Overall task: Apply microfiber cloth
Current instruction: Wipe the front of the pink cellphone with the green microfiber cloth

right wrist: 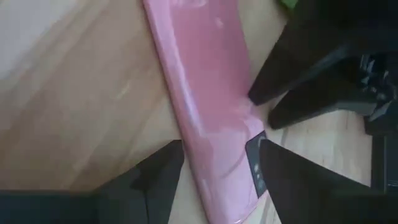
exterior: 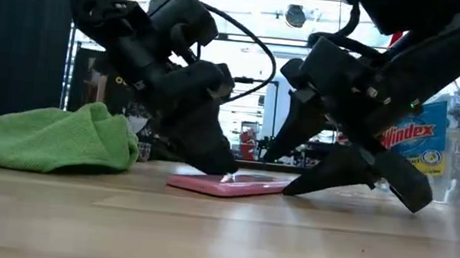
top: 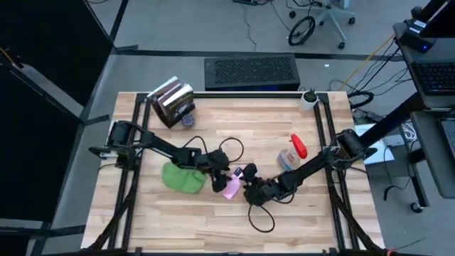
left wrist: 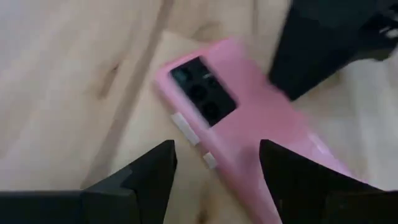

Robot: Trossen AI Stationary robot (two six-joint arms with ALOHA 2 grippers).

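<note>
Both your grippers, left (top: 226, 178) and right (top: 250, 192), meet at frame centre, jaws apart over the pink phone (top: 232, 187); microfiber cloth (top: 183, 177) lies left of them.

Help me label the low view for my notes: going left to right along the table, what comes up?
microfiber cloth → left gripper → pink phone → right gripper → Windex spray bottle
</note>
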